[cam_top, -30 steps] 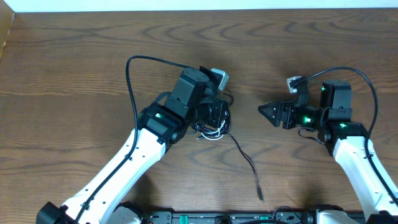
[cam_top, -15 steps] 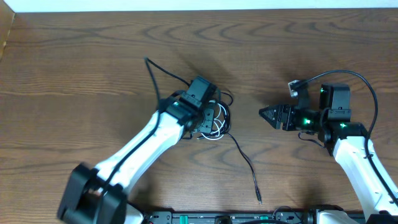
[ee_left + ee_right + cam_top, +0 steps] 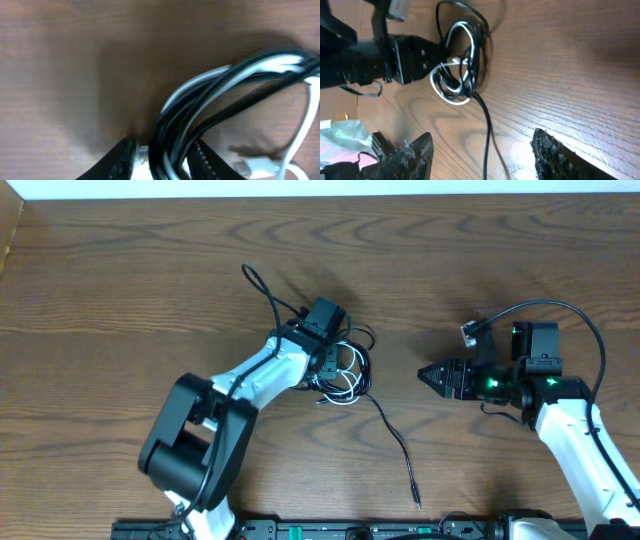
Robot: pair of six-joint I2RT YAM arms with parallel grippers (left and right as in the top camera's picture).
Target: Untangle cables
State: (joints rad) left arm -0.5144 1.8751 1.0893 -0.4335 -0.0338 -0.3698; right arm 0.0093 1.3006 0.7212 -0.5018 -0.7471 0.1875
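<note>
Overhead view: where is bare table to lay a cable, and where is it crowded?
Free: the table's left part, beyond the left arm, and the strip along its far edge. A narrower gap lies between the cables and the right gripper. Crowded: the centre, where the left gripper meets the tangle and a black tail trails nearward.

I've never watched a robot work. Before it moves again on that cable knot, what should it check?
1. Cable tangle between the left gripper fingers: ok, black and white strands pass between them.
2. Left grip firm: cannot tell.
3. Right gripper open, empty: ok.
4. Black cable's loose tail lying free on the table: ok.
5. Cables separated: not ok, loops intertwined.
</note>
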